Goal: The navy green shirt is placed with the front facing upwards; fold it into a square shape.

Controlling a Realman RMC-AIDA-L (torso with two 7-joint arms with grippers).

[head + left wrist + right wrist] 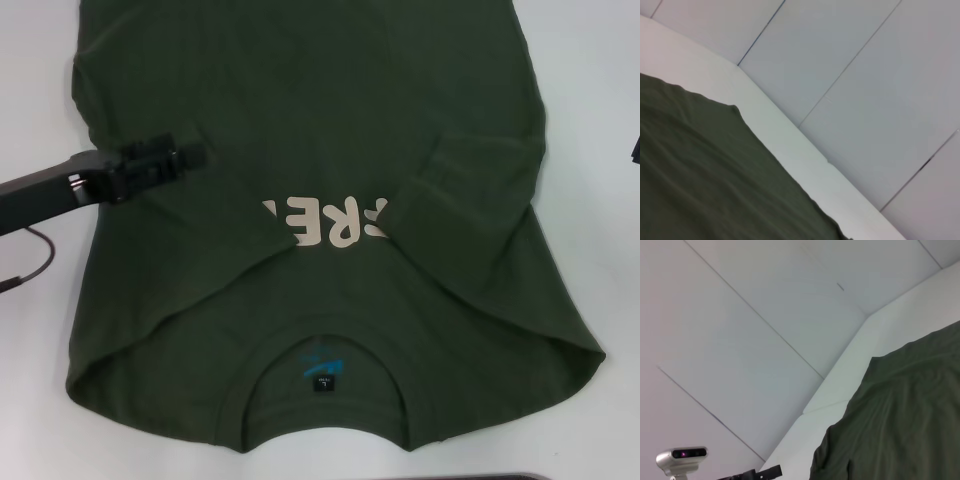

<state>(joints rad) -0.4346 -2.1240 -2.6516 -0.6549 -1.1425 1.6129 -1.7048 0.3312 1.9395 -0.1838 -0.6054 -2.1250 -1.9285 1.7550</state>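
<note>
Nearest our head camera is the ribbed collar (325,350) of the navy green shirt (300,120), dark neck label (325,380) with blue print showing inside it. We see the shirt spread on the white table (40,320), front up, collar toward us and hem end far. Cream lettering (325,222) reads partly: only the middle letters show, because both sides cover its ends.

Right sleeve side (450,190) is folded inward over the chest, lying well across from the left gripper (190,155). Left side also looks turned in, its folded edge running from beneath the gripper down toward the collar.

We have the left gripper over the shirt's left part; contact we cannot confirm. Open or closed: we cannot tell, fingers read as one dark mass. Left wrist view gives only green cloth (700,180), table edge (790,145) and wall panels.

Right gripper is not visible; only a dark sliver at the head view's right border. Its wrist view shows the shirt's far corner (900,410), wall panels and a small camera unit (682,456) off the table.

Progress, our judgement: side folds roughly in, so about midway. Left to do: bring hem end over toward collar, then square and flatten.
</note>
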